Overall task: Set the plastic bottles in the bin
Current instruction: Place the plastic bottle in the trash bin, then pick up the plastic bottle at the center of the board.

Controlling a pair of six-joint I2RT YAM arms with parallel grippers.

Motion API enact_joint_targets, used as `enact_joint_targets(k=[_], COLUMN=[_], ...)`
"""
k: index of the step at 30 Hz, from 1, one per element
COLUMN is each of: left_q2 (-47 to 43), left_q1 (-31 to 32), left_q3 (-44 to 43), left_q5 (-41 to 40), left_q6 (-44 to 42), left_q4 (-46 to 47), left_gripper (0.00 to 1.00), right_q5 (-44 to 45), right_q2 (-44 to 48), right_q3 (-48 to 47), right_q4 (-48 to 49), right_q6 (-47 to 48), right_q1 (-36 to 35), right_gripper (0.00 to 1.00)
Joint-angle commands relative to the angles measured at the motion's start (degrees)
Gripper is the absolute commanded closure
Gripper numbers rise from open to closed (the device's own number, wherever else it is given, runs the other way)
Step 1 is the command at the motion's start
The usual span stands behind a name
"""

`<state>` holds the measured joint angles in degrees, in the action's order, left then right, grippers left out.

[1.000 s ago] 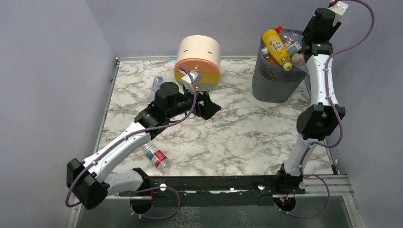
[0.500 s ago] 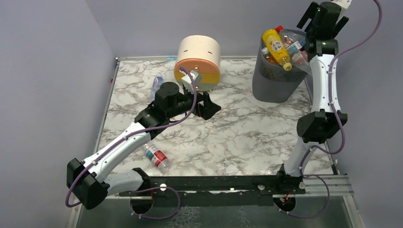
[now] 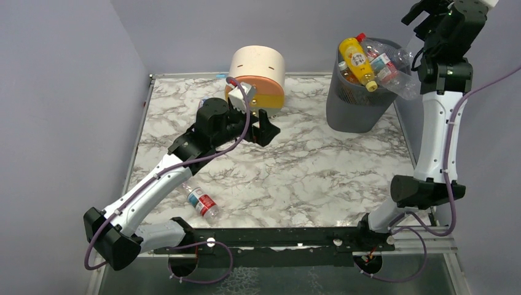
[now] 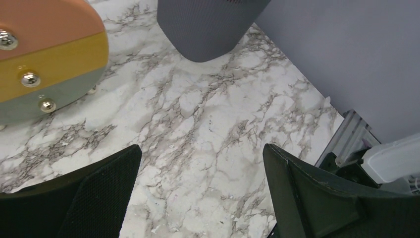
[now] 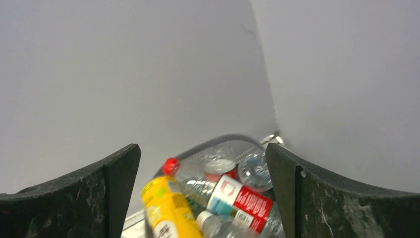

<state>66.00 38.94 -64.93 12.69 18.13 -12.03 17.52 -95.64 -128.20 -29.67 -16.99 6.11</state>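
The red-labelled bottle lying near-left on the bench looks light, crushable, slippery (likely empty): pinch across its labelled middle. Left tool and right tool gape wide, empty.

top: high, near edge, whole table | left wrist: low, facing bin | right wrist: above same bin

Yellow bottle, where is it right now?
In the top view the yellow bottle lies atop the pile in the bin at the far right corner of the table, beside a red-labelled clear bottle.
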Motion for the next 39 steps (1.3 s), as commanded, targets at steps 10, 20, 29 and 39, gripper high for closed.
enact_joint_targets(k=[10,20,29,39], left_q2=[3.05,10.33,23.57,34.29], left_q1=[-11.29,-23.37,-28.28,-33.18], left_q3=[-4.99,-2.94,-7.96,-11.01], left_q5=[-10.52,-17.59,-22.32,-24.56], left_q6=[2.49,2.6,-0.14,-5.07], left_q4=[-10.17,-8.12,-8.6,-5.01], left_gripper=[0.01,0.01,0.01,0.01], right_q5=[-40.23,-55.57,-62.94,-66.1], right_q2=[20.21,33.47,36.09,36.22], right_q3=[28.97,49.94,60.49,65.06], right_q4=[4.59,10.66,13.76,16.26], right_q6=[-9.46,-12.55,-11.91,-11.66], right_q1=[-0.3,-1.66,-4.32,-5.03], right_gripper=[0.0,0.0,0.0,0.0])
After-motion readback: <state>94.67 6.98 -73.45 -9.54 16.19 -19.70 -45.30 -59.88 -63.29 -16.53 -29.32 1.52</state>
